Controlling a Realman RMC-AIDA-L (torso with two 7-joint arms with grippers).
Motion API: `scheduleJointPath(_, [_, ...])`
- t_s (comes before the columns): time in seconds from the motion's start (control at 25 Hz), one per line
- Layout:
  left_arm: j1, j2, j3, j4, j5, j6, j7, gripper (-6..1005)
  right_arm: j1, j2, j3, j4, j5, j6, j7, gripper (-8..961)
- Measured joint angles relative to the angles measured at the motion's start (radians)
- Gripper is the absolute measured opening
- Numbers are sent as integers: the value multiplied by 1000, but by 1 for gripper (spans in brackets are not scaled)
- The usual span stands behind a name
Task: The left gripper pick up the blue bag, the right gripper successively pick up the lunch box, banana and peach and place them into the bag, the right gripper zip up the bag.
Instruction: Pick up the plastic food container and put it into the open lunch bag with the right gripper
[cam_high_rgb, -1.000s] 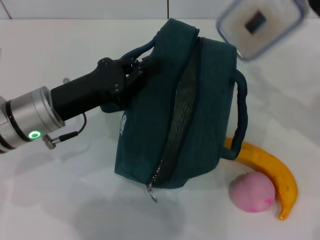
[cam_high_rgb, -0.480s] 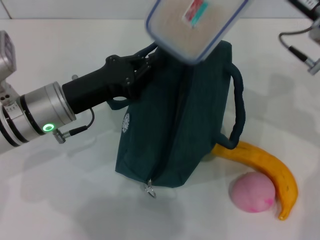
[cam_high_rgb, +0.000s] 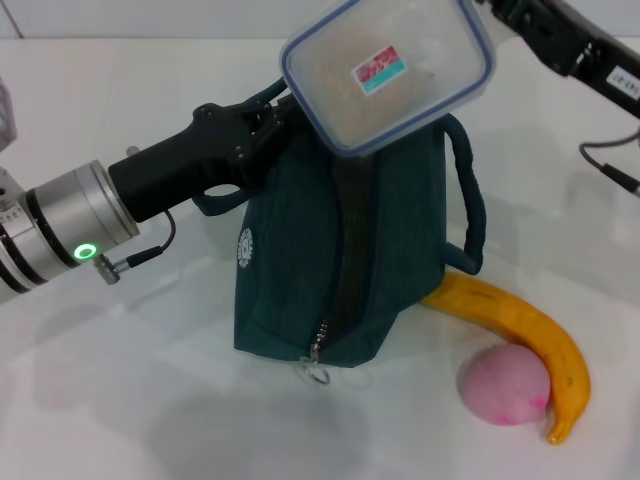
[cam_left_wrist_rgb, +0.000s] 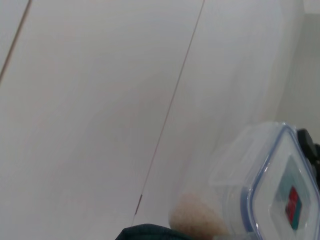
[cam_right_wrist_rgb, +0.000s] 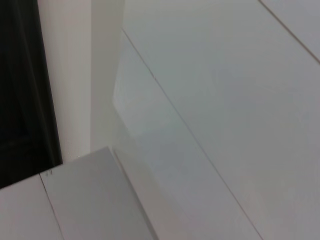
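Observation:
The blue bag (cam_high_rgb: 330, 260) stands on the white table with its zip open along the top. My left gripper (cam_high_rgb: 272, 112) is shut on the bag's near handle and holds it up. The lunch box (cam_high_rgb: 385, 75), clear with a blue-rimmed lid and a red and teal label, hangs just above the bag's opening and hides it. My right gripper (cam_high_rgb: 490, 14) is shut on the box's far corner. The banana (cam_high_rgb: 520, 335) and the pink peach (cam_high_rgb: 505, 385) lie on the table to the right of the bag. In the left wrist view the lunch box (cam_left_wrist_rgb: 272, 195) appears above the bag's edge (cam_left_wrist_rgb: 145, 233).
The bag's second handle (cam_high_rgb: 470, 210) loops out to the right above the banana. A zip pull ring (cam_high_rgb: 316, 374) hangs at the bag's front bottom. The right wrist view shows pale wall panels (cam_right_wrist_rgb: 225, 90) and a dark area at the left.
The lunch box came in from the upper right, swung left and now sits lower, over the bag's opening. The right arm followed it in. The bag stands more upright.

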Motion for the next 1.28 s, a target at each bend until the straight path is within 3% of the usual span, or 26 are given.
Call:
scheduleJointPath(0.32, [-9, -1, -1, 8, -5, -8, 3, 37, -70, 6, -5, -52, 46, -10, -7, 97])
scheduleJointPath(0.72, [-6, -1, -2, 8, -12, -11, 0, 39, -117, -5, -37, -97, 78, -13, 3, 96])
scheduleJointPath(1.28, [-5, -1, 4, 6, -28, -14, -1, 37, -106, -7, -327, -212, 30, 176, 79, 154])
